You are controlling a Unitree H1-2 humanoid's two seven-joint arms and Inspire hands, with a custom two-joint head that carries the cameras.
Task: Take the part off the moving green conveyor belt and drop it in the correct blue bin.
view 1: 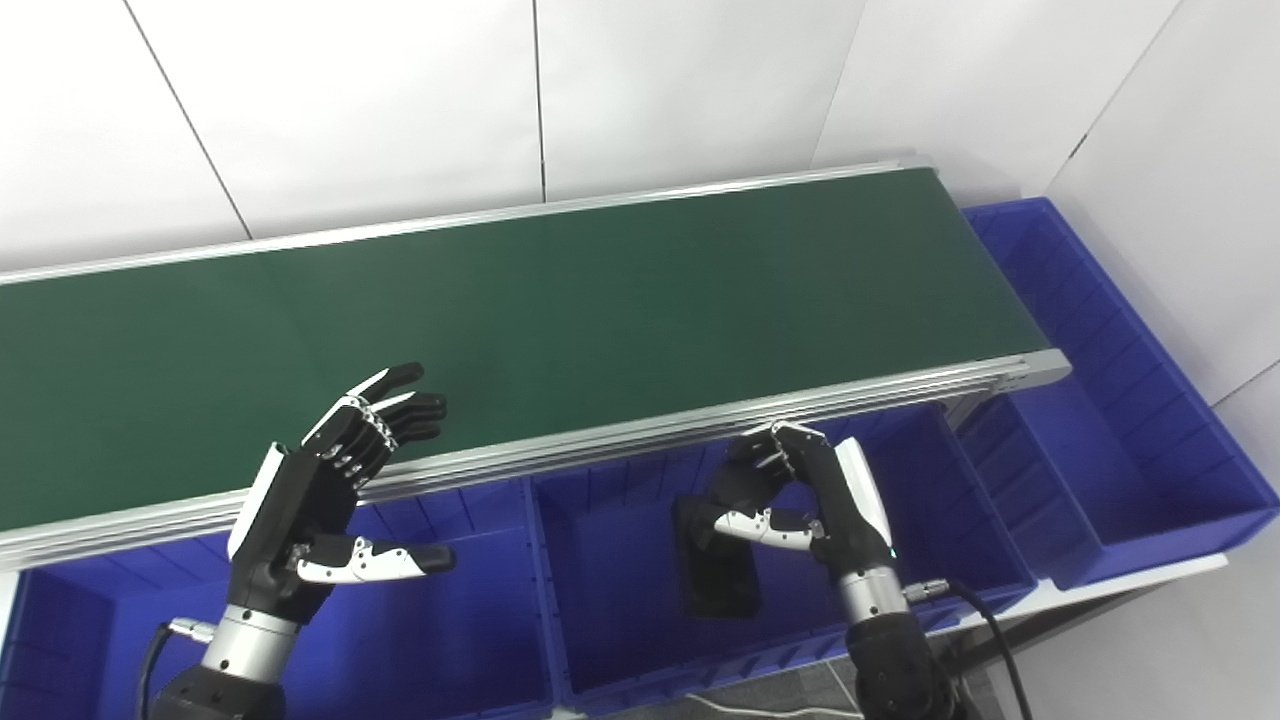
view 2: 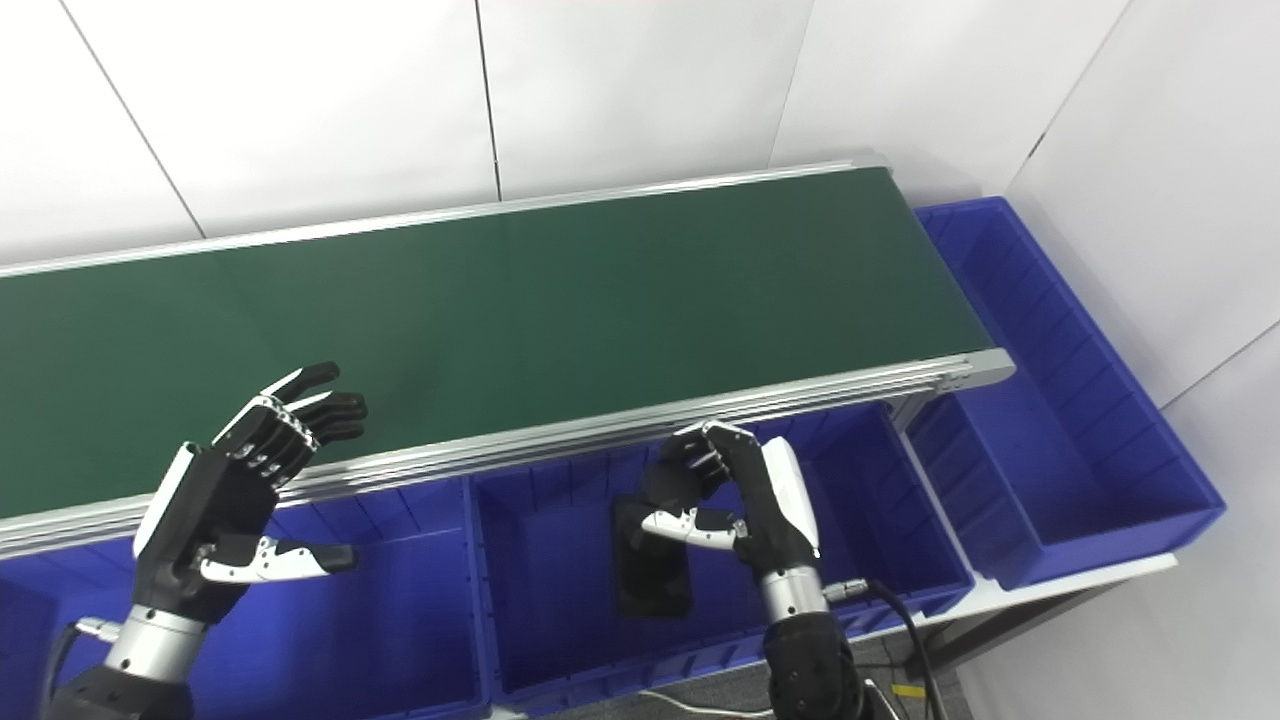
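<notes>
Nearest the camera, the two arms rise from the bottom edge. The left hand (view 1: pixel 320 500) is raised with its palm turned inward, fingers (view 1: pixel 395 405) spread and reaching up over the near rail of the conveyor, thumb sticking out sideways; it holds nothing. Below it sits the left blue bin (view 1: pixel 450 620), whose floor shows only bare blue plastic.

The right hand (view 1: pixel 800 500) hangs over the middle blue bin (view 1: pixel 600 560), fingers curled downward and toward the thumb. A flat black part (view 1: pixel 715 565) lies or hangs just beneath and beside those fingers, inside the middle bin. Its upper end is close against the thumb and fingertips, but whether the hand pinches it or the part rests free on the bin floor cannot be told from either view. A black cable (view 1: pixel 985 620) runs from the right wrist down toward the bottom edge.

Past the hands runs the aluminium rail (view 1: pixel 620 450) along the near side of the green conveyor belt (view 1: pixel 560 310), which stretches diagonally from the left edge up to the right. The belt's surface is plain dark green.

At the right end of the belt a long blue bin (view 1: pixel 1120 400) lies crosswise, running from the far wall toward the camera. Behind everything stand white wall panels (view 1: pixel 400 100) with thin dark seams.
</notes>
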